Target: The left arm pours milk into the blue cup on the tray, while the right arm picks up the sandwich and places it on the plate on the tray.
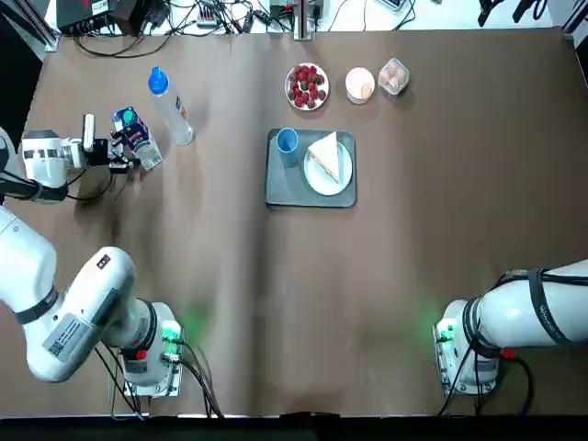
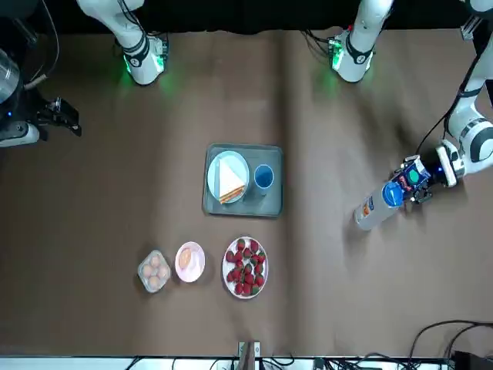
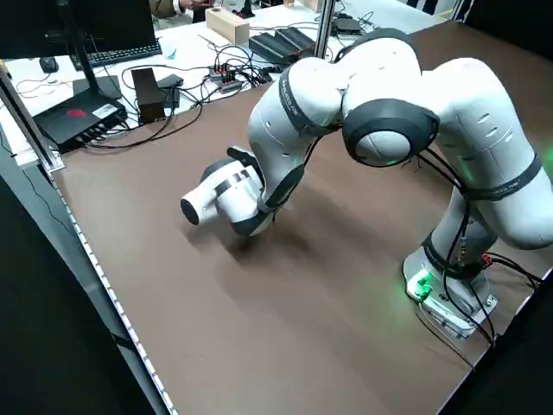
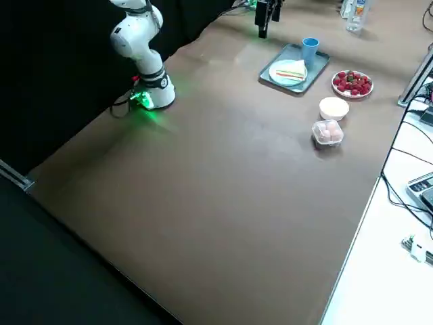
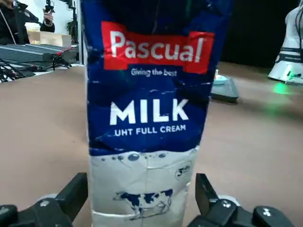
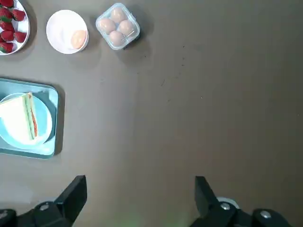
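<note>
- Left end effector (image 1: 124, 152) sits low at the worktop's (image 1: 184, 276) far-left side, fingers spread on either side of the upright milk carton (image 5: 149, 113); the wrist view shows gaps between fingers and carton.
- A water bottle (image 1: 171, 107) stands just beside the carton.
- Tray (image 1: 276, 188) mid-worktop carries the blue cup (image 1: 287, 141) and the plate (image 1: 340, 179); the sandwich (image 1: 324, 156) lies on the plate.
- Right end effector (image 6: 140, 201) hangs high over bare worktop, fingers wide apart, holding nothing.

The tray (image 1: 276, 188) sits mid-table, cup (image 1: 287, 141) left of the plate (image 1: 317, 179) bearing the sandwich (image 1: 326, 156). The milk carton (image 1: 136, 140) and a bottle (image 1: 170, 107) stand far left. Strawberries (image 1: 307, 86) lie beyond the tray.
</note>
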You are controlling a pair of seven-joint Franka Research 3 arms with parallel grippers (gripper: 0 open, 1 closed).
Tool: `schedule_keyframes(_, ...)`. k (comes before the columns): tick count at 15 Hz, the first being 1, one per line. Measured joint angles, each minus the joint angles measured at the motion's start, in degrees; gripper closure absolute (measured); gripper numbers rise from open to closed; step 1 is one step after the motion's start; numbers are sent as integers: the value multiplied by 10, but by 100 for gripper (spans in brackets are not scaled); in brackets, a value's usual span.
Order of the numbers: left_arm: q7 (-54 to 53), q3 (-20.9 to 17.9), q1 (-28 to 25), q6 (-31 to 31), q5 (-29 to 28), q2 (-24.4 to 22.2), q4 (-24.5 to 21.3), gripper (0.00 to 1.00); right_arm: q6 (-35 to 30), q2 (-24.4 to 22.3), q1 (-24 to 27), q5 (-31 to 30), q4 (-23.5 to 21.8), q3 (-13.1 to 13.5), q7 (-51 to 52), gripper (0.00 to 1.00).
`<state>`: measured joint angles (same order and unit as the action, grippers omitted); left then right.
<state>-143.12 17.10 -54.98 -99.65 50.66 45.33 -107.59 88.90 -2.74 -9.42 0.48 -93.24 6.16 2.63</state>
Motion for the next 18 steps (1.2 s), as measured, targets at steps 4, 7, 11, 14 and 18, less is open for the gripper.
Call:
schedule_keyframes(4,0,20,1,-42,18,-3,-13,0,-1,0,0,0,0,0,0,0)
schedule_keyframes(7,0,31,2,-60,37,-3,-24,1,-1,0,0,0,0,0,0,0)
schedule_keyframes(11,-1,36,1,-64,42,-3,-27,22,-3,0,0,1,0,0,0,0)
schedule_keyframes(14,-4,50,1,-66,42,-6,-22,48,-3,0,0,1,0,0,0,0)
schedule_keyframes(18,-4,64,1,-48,42,-37,-1,50,-3,0,0,1,0,0,0,0)
